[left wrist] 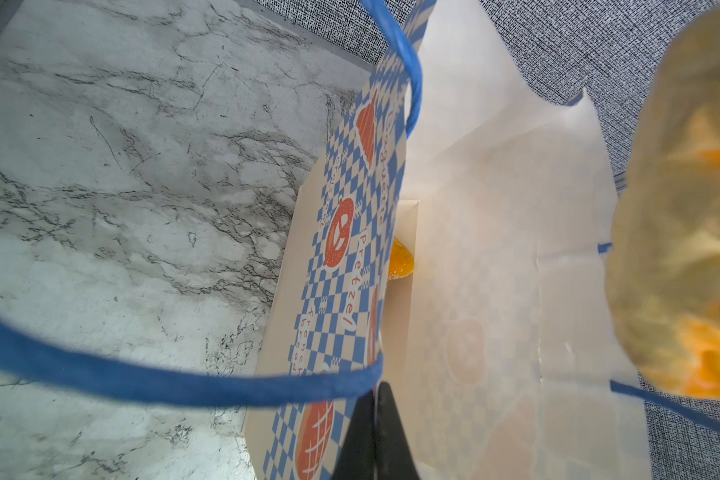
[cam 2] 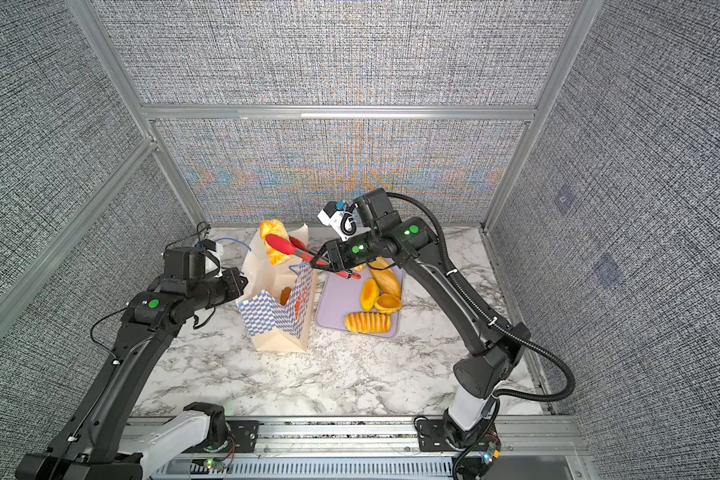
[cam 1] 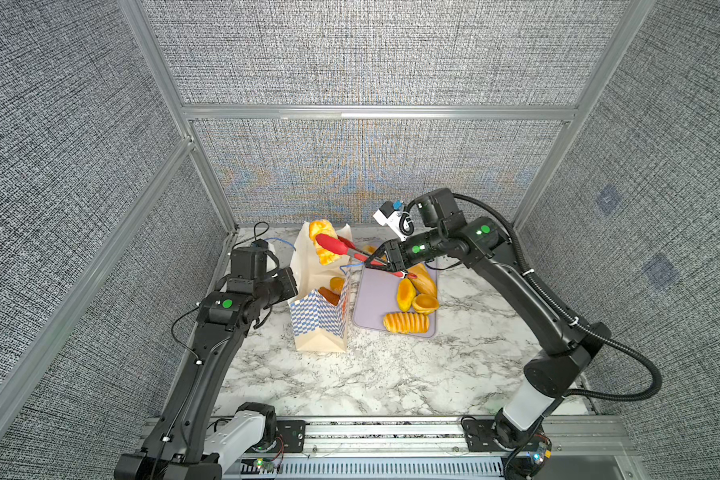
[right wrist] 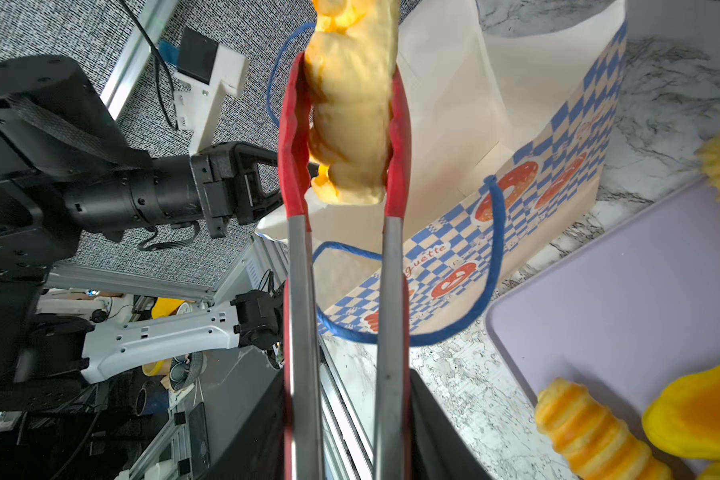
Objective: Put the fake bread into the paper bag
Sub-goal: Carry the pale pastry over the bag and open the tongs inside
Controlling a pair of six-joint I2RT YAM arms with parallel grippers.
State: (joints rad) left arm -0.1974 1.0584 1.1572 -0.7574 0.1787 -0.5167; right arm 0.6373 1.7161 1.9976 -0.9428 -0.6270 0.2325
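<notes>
The paper bag [cam 1: 321, 316] [cam 2: 275, 320] stands open on the marble table. My left gripper [cam 1: 292, 286] [left wrist: 375, 428] is shut on its rim, pinching the wall beside the blue cord handle [left wrist: 184, 382]. My right gripper [cam 1: 371, 262] [right wrist: 346, 415] is part open, holding the red tongs [cam 1: 337, 245] [right wrist: 304, 291]. The tongs clamp a pale yellow twisted piece of fake bread [cam 1: 321, 228] [right wrist: 350, 124] above the bag's mouth. Two orange pieces [cam 1: 336, 286] [left wrist: 400, 262] lie inside the bag.
A lavender tray [cam 1: 375, 299] right of the bag holds a long loaf [cam 1: 422, 280], a bun [cam 1: 405, 295], a tart shell [cam 1: 425, 303] and a ribbed roll [cam 1: 406, 323]. Grey fabric walls close in the back and both sides.
</notes>
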